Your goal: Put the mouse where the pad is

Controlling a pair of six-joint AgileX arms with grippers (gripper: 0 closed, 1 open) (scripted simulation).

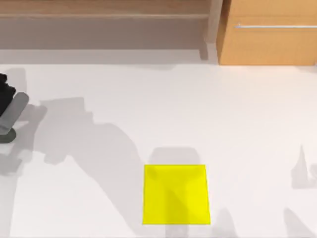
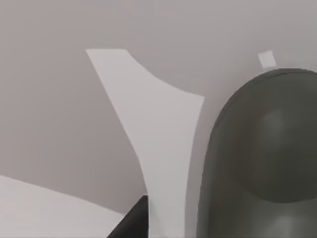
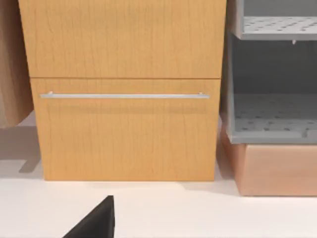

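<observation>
Top view: the flat bright yellow, nearly square pad (image 1: pixel 176 194) lies on the white tabletop (image 1: pixel 198 119), near the front edge and about midway across. Broad grey shadows fall over the tabletop and across the pad. At the far left edge a piece of the left arm (image 1: pixel 11 115) shows, dark at the top with a grey cylindrical part slanting down beneath it; it sits well apart from the pad. Along the back stands a wooden cabinet with a slim metal bar handle (image 1: pixel 270 32) on the right, and a pale wooden ledge (image 1: pixel 104 15) runs to its left.

Left wrist view: the small smooth grey mouse (image 2: pixel 260 158), rounded and matte, looms close against the white tabletop, with shadow around it. A black tip of the left pincer (image 2: pixel 132 220) pokes in just beside the mouse, a strip of bare tabletop between them. Whether this pincer is released or clenched, I cannot tell. No yellow shows near the mouse here.

Right wrist view: the camera faces the wooden cabinet front with its horizontal metal handle. Beside it stands a grey shelf unit with perforated trays (image 3: pixel 272 119), resting on a light wooden block (image 3: pixel 277 168). A black corner of the right pincer (image 3: pixel 96 220) juts in above the tabletop; its state cannot be told either.
</observation>
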